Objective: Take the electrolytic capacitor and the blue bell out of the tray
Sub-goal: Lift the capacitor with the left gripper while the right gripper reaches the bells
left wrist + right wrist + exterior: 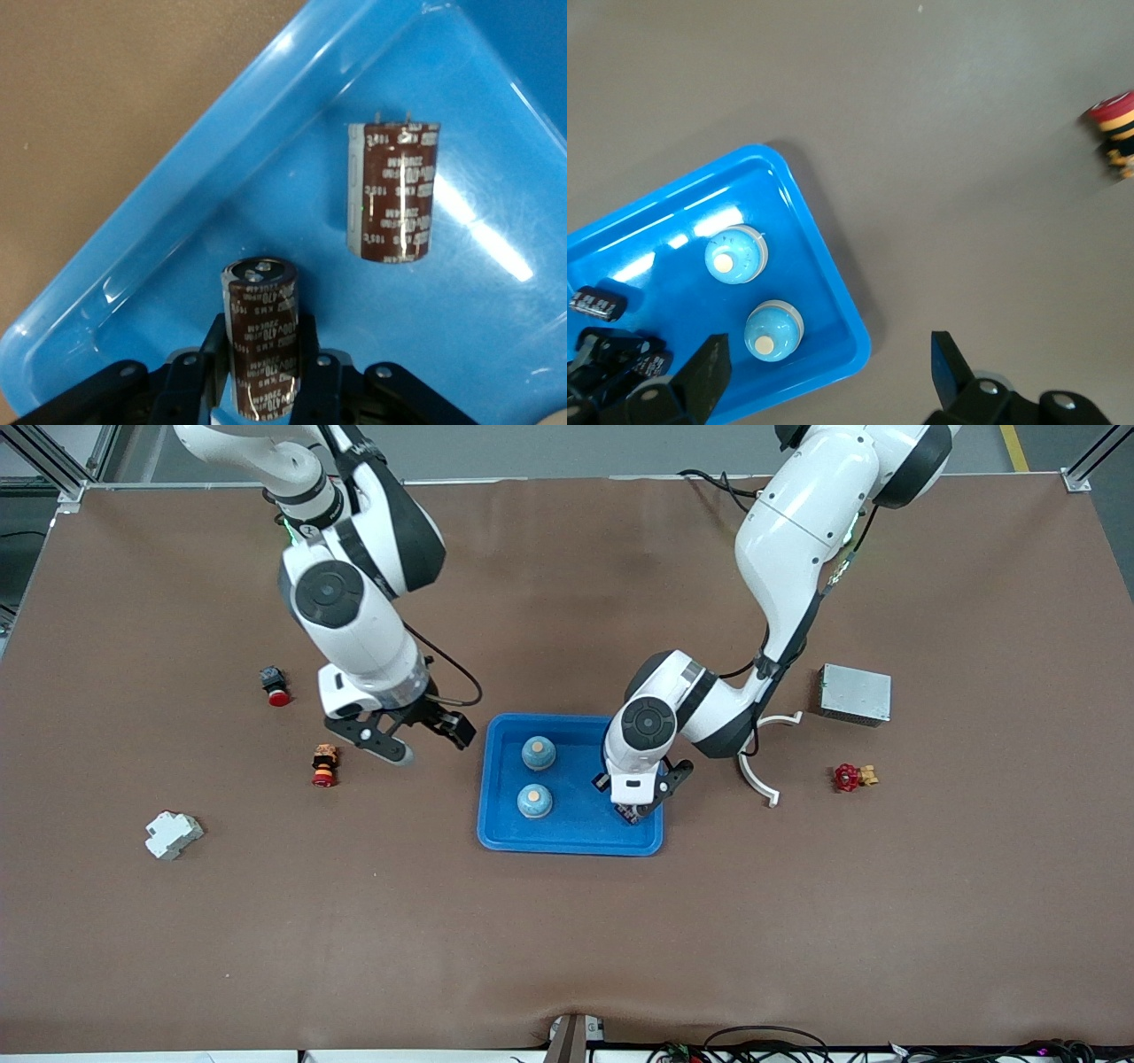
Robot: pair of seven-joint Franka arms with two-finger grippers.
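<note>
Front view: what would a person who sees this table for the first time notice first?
The bright blue tray in the middle of the brown table stands out, with two blue bells in it. The left tool, low in the tray, is shut on a brown capacitor, and a second capacitor lies beside it. The right tool hangs open beside the tray.

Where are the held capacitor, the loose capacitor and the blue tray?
held capacitor (261,341), left wrist view, printed sleeve
loose capacitor (397,197), left wrist view, middle of its side
blue tray (567,841), front view, near rim
</note>
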